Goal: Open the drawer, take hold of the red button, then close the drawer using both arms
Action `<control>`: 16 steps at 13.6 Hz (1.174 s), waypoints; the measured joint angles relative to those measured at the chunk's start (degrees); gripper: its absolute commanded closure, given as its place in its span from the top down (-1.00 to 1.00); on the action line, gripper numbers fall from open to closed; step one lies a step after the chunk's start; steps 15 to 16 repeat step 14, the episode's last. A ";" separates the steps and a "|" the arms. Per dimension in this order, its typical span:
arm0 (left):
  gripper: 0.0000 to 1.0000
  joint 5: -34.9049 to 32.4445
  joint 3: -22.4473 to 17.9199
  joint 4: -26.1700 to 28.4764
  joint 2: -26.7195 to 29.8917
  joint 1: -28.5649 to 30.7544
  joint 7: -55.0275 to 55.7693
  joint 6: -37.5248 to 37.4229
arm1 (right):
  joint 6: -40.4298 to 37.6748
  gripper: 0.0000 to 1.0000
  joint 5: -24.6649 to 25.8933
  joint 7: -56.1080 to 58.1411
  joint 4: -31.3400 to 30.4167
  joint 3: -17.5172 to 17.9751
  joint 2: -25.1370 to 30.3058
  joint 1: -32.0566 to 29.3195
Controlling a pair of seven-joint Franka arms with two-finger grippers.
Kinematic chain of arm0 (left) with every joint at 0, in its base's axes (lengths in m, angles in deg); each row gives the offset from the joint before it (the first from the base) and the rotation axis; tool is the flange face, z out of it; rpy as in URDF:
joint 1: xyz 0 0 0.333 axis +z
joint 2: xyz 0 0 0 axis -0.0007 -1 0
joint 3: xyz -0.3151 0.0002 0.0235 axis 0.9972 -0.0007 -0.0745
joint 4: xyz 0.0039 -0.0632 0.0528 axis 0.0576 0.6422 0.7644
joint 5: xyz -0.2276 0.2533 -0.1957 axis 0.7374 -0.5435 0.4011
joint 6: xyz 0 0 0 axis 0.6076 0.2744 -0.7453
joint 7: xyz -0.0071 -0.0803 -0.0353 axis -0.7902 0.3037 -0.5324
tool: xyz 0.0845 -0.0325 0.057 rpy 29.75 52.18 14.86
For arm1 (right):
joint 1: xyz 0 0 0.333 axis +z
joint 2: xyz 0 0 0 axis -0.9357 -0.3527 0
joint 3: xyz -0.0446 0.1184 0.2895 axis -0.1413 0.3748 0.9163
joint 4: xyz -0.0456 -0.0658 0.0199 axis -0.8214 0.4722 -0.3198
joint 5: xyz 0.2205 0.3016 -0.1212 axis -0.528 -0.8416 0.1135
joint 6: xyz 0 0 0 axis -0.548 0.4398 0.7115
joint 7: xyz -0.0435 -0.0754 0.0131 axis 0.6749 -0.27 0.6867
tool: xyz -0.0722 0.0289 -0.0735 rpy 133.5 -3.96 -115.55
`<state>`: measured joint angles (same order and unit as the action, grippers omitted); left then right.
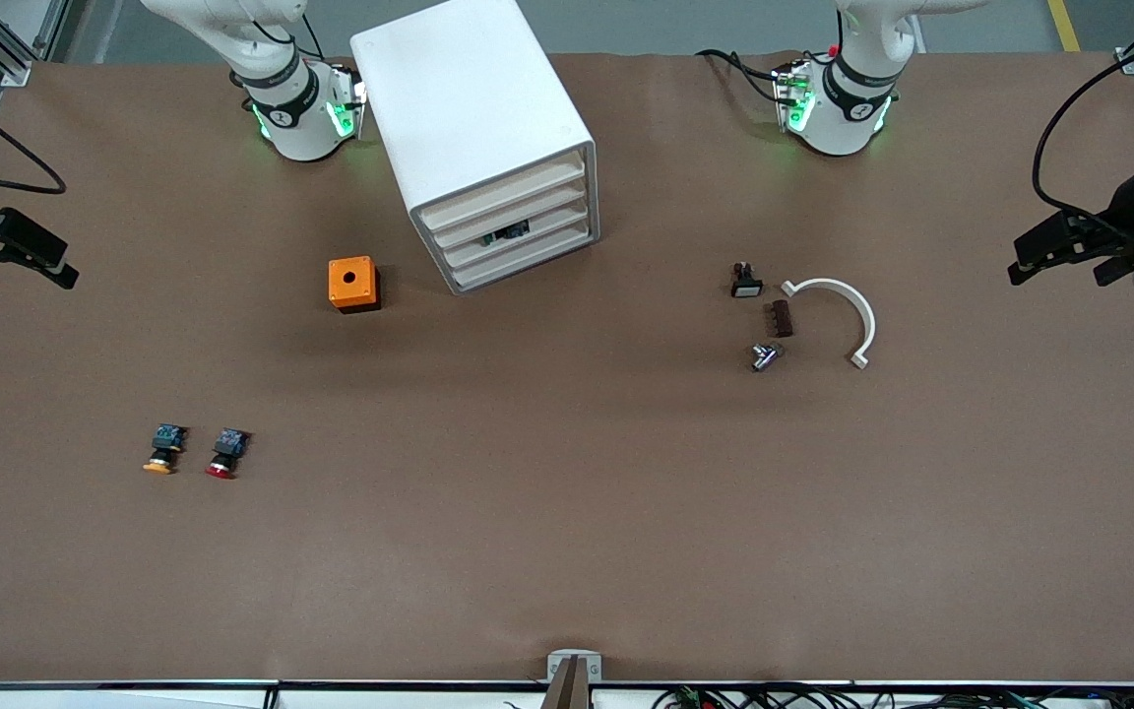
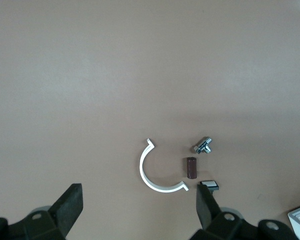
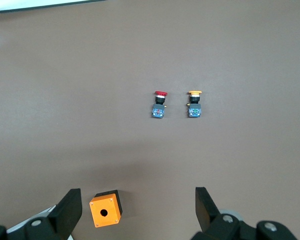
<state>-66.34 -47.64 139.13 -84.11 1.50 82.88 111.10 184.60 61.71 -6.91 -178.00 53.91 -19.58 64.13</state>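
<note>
Red-capped button [image 1: 225, 453] untouched; both end effectors wide open, empty.

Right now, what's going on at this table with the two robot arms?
Nothing is being handled yet. The left gripper and right gripper hang open at the table's two ends, holding nothing. All drawers of the white cabinet look shut, including the second drawer. The red-capped button lies on the table beside a yellow-capped button, nearer the camera than the orange cube.

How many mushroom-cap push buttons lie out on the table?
2: the red-capped button and beside it the orange-yellow-capped button, toward the right arm's end. Something dark shows inside the drawer; more may be hidden.
</note>
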 measured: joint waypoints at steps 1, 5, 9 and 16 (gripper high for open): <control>1.00 -0.01 -0.04 -0.37 0.09 0.00 0.00 0.00 | 0.00 1.00 0.00 0.00 0.00 -0.01 0.00 0.00; 1.00 -0.01 -0.05 -0.78 0.10 -0.02 0.00 -0.17 | 0.01 1.00 0.00 0.00 0.00 -0.01 0.00 0.00; 1.00 -0.01 0.05 -1.29 0.11 -0.21 0.00 -1.29 | 0.01 1.00 0.00 0.00 0.00 -0.02 0.00 0.00; 1.00 -0.01 0.23 -1.79 0.11 -0.41 0.00 -2.64 | 0.01 1.00 0.00 0.00 0.00 -0.04 0.00 0.00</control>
